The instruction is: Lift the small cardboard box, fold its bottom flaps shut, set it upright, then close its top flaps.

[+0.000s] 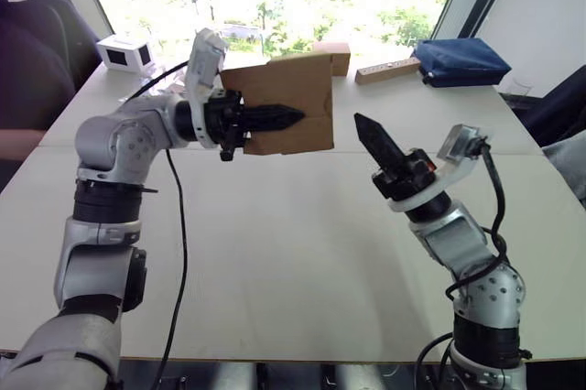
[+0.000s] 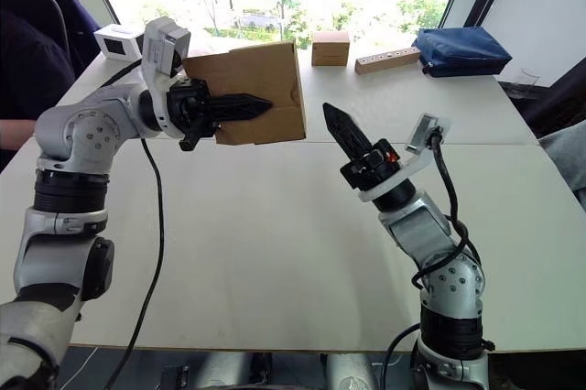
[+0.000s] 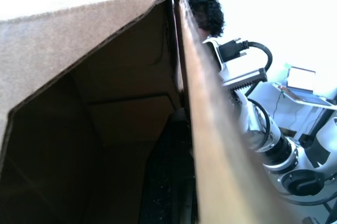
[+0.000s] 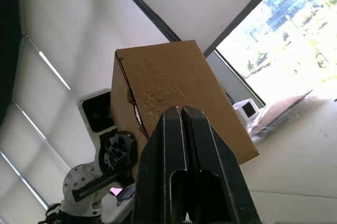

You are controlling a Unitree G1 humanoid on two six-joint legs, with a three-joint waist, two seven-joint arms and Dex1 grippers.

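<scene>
My left gripper point(image 1: 295, 117) is shut on a side wall of the small cardboard box point(image 1: 302, 88) and holds it in the air above the far half of the table. One black finger lies across the box's outer face. In the left wrist view the box point(image 3: 105, 103) is open toward the camera and its dark inside shows. My right gripper point(image 1: 362, 123) is shut on nothing, raised and pointing at the box from the right, a short gap away. The right wrist view shows the box point(image 4: 174, 82) beyond the closed fingertips point(image 4: 171, 116), with a slightly gaping flap seam point(image 4: 129, 98) on one end.
At the far edge of the white table point(image 1: 275, 253) stand a cube-like brown box point(image 1: 335, 53), a long tan block point(image 1: 387, 70), a blue bag point(image 1: 461, 60) and a white device point(image 1: 126, 53). A black cable point(image 1: 179, 225) hangs over the table's left side. A person sits at far left point(image 1: 18, 88).
</scene>
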